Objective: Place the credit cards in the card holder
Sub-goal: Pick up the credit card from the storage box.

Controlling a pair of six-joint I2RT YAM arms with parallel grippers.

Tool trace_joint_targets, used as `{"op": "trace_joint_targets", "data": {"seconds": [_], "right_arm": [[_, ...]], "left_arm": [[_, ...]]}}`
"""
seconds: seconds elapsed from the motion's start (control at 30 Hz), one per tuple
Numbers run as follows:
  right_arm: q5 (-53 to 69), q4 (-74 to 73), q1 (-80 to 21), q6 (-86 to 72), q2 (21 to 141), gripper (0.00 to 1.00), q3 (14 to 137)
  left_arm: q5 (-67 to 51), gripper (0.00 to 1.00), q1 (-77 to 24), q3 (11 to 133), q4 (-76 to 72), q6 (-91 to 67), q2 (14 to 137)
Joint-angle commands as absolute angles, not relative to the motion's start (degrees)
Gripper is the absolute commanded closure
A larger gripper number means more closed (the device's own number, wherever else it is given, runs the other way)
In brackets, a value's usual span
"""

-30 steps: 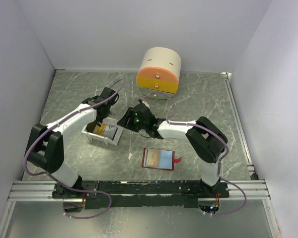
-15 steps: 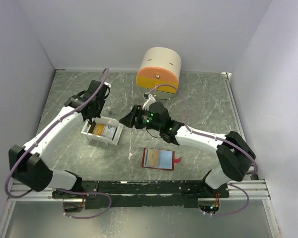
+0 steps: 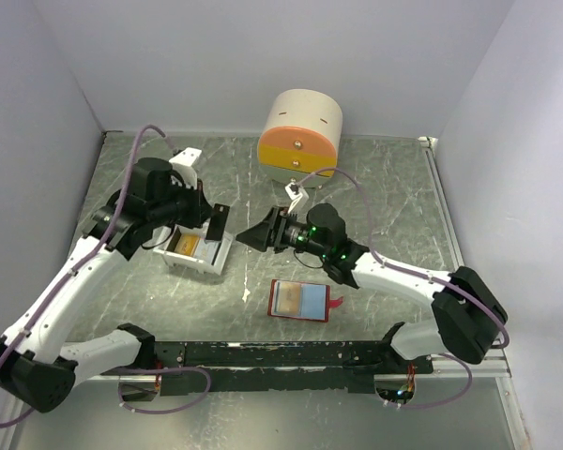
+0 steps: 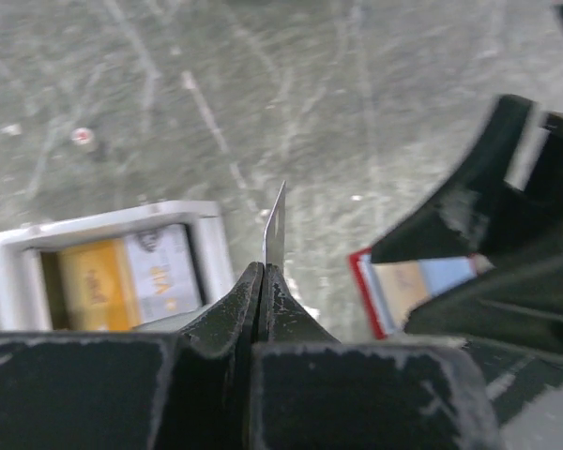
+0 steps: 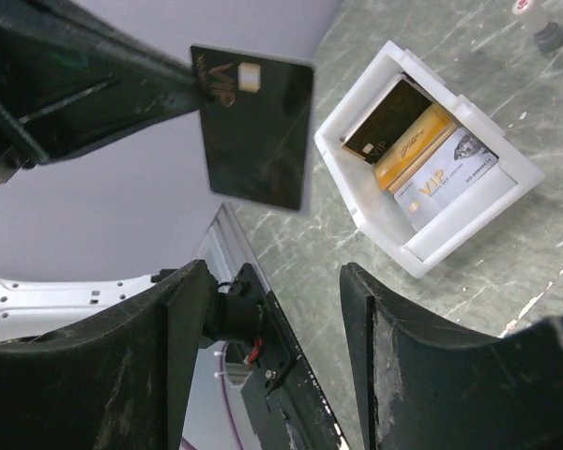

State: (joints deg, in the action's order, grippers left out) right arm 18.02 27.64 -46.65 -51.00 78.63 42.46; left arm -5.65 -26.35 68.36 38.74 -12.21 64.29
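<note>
A dark credit card hangs upright in the air, pinched by my left gripper. In the left wrist view the jaws are pressed together on it, and the card shows edge-on. My right gripper faces the card from the right, open and empty, its fingers spread wide just short of it. More credit cards, brown, orange and silver, lie in the white tray. The red card holder lies open on the table, near the front.
The white tray sits below my left gripper, just left of the right one. A round cream-and-orange drawer box stands at the back. White walls close in the marbled table on three sides.
My left gripper has risen from the tray with the dark card and moved right. The right gripper has drawn back to the right and opened wider.
</note>
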Motion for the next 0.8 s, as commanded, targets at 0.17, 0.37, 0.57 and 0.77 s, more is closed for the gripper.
{"op": "trace_joint_targets", "data": {"seconds": [0.17, 0.37, 0.57, 0.77], "right_arm": [[23.86, 38.46, -43.69, -59.35, 74.61, 0.38, 36.22], [26.35, 45.29, -42.79, -62.55, 73.55, 0.50, 34.21], [29.18, 54.37, -41.35, -68.26, 72.74, 0.78, 29.69], [32.00, 58.27, -40.31, -70.62, 70.41, 0.81, 25.85]], "left_arm": [[-29.07, 0.93, -26.10, 60.91, 23.14, -27.68, 59.39], [-34.37, 0.93, -26.10, 56.36, 15.31, -33.22, 58.88], [-31.49, 0.93, -26.03, 57.28, 19.58, -31.37, 59.78], [-31.63, 0.93, -25.49, 57.72, 21.27, -30.87, 60.81]]}}
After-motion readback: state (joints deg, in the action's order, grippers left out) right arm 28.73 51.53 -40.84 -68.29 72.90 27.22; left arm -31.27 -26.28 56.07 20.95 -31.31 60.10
